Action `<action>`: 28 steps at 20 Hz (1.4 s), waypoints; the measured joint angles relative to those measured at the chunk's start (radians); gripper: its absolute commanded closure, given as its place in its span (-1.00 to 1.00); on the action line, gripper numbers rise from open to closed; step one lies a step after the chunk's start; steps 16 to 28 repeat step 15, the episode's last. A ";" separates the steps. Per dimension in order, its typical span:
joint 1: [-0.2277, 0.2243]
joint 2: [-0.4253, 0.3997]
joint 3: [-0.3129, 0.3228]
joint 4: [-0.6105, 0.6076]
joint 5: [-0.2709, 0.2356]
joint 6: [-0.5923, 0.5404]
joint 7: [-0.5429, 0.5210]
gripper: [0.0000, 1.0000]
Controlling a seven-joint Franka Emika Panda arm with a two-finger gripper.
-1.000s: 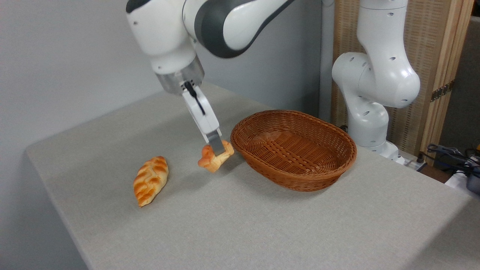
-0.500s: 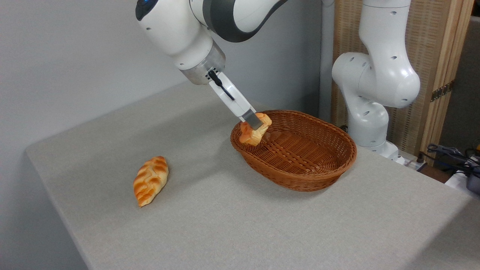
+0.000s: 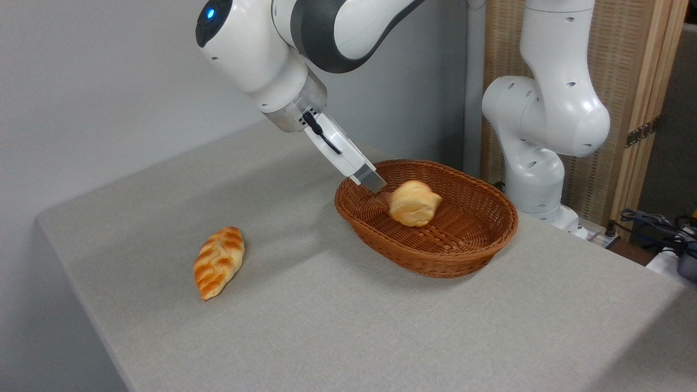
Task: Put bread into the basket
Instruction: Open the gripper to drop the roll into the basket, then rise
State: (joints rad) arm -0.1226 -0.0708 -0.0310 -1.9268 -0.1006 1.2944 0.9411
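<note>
The bread (image 3: 414, 203) lies inside the basket (image 3: 479, 245), free of the fingers (image 3: 373, 183), which hang over the rim; I cannot tell their opening. The loaf (image 3: 219, 262) rests on the desk (image 3: 354, 326).

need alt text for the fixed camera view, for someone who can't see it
A small bun lies inside a brown wicker basket on a grey table, just off the tip of a white robot arm's gripper. A braided loaf lies on the table to the left.
</note>
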 measured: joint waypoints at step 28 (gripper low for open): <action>0.012 0.016 0.052 0.147 0.026 0.434 -0.114 -1.00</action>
